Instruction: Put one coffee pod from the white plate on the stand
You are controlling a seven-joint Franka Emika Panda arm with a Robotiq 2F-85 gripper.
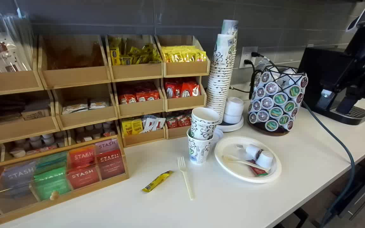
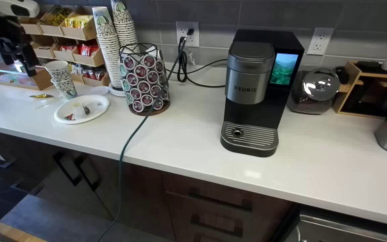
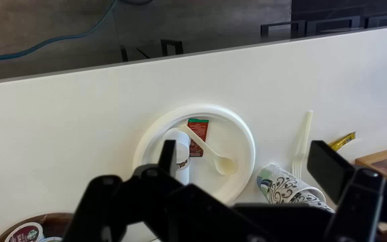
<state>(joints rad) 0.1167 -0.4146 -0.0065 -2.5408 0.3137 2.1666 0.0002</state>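
Hand [image 3: 245, 160]: hanging above the bench [image 3: 62, 134], I'm holding it spread and pinching nothing.
White plate [image 3: 200, 109]: it's sitting below me.
Coffee pods [image 1: 265, 159]: two are resting on that plate, partly behind one finger [image 3: 167, 156] in the wrist view; one is standing narrow end up, its neighbour lying just beside it.
Grip: I'm favouring the standing one; I should be centring over it, lowering straight, then squeezing low, as its taper could be slipping free.
Paper cups [image 3: 281, 185]: they're standing below, on my opposite finger's side, wanting clearance.
Stand [image 2: 144, 79]: it's waiting beside the plate.
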